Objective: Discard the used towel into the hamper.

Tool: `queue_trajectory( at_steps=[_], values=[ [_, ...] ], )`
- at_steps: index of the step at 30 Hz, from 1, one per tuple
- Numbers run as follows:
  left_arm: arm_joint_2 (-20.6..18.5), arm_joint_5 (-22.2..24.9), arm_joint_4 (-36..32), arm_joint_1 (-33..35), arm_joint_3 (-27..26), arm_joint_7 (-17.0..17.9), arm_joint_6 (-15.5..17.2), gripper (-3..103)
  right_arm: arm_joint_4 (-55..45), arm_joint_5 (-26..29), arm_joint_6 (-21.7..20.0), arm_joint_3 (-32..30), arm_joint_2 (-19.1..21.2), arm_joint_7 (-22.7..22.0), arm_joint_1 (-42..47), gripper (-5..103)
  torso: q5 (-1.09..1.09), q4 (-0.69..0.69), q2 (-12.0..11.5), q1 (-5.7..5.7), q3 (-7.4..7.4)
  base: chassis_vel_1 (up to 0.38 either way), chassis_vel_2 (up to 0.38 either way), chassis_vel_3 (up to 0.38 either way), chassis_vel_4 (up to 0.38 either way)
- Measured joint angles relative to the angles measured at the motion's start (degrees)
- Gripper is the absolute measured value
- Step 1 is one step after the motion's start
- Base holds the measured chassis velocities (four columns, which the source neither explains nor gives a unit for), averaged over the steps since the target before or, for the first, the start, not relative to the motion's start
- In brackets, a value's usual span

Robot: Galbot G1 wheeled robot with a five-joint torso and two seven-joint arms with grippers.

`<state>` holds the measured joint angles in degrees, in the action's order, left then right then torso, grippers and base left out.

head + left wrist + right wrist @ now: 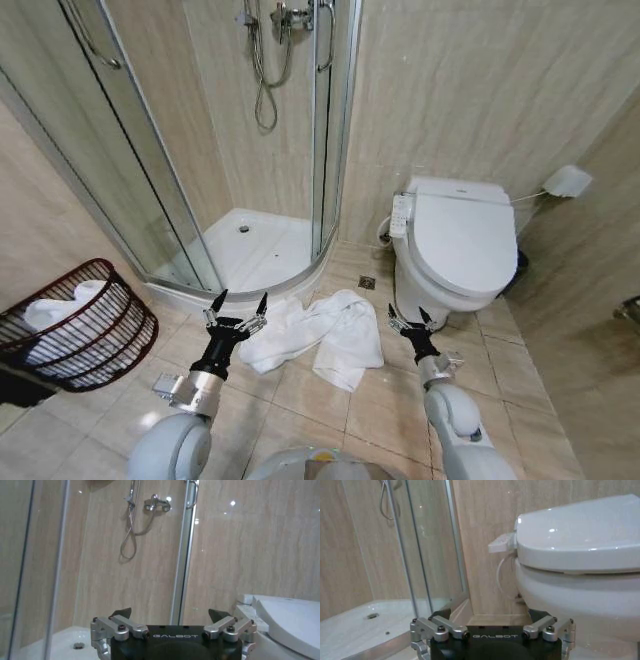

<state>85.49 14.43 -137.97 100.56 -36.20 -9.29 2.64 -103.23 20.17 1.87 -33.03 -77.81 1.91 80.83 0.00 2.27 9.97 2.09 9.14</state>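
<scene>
1. Head view:
   - White towel (pixel 322 335) crumpled on the tiled floor (pixel 380 400), between the shower (pixel 255 250) and the toilet (pixel 455 250), just in front of the shower's curved sill.
   - Hamper (pixel 75 325) at far left on the floor, tilted toward the robot, well apart from the towel; white cloth (pixel 55 310) lying inside.
   - Left gripper (pixel 238 305) raised over the floor at the towel's left edge, fingers spread apart, holding nothing; whether touching the towel, cannot tell.
   - Right gripper (pixel 410 320) hanging to the right of the towel, in front of the toilet base, fingers parted, empty.
   - Toilet lid down, control panel (pixel 400 215) on its left side.
   - Floor drain (pixel 367 283) between shower sill and toilet.

2. Left wrist view:
   - Left gripper (pixel 170 613) with both fingertips wide apart, nothing between them.
   - Beyond it, shower wall with hose (pixel 131 528) and tap (pixel 156 504), glass door frame (pixel 182 555) upright in the middle.
   - Corner of the toilet (pixel 285 622) at one edge.

3. Right wrist view:
   - Right gripper (pixel 490 613) with fingertips apart, empty.
   - Toilet (pixel 580 573) close ahead, lid shut, side control panel (pixel 501 543) sticking out toward the shower.
   - Shower tray (pixel 365 630) and glass door (pixel 427 547) beside it.
</scene>
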Motion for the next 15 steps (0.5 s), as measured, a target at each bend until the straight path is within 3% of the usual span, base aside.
queue_trajectory(
  at_steps=[4, 10, 15],
  values=[
    [0.00, 0.00, 0.00, 0.00, 0.00, 0.00, 0.00, 100, 0.59, 0.09, 0.30, -0.02, 0.02, 0.25, 0.06, 100, -0.01, -0.01, 0.00, 0.00, 0.00, -0.104, 0.094, 0.109, -0.118],
    [0.00, 0.00, 0.00, -0.01, 0.00, 0.00, 0.00, 100, 3.72, -0.29, 4.58, 0.97, -0.85, -1.79, -1.18, 100, 0.01, 0.02, 0.00, 0.02, 0.01, -0.141, 0.153, 0.145, -0.137],
    [0.00, 0.00, 0.00, -0.01, 0.00, 0.00, 0.00, 100, 4.04, 5.09, 1.15, 1.70, -0.64, 1.12, -0.66, 100, 0.00, -0.01, -0.03, 0.02, -0.02, -0.066, 0.077, 0.065, -0.037]
  ],
)
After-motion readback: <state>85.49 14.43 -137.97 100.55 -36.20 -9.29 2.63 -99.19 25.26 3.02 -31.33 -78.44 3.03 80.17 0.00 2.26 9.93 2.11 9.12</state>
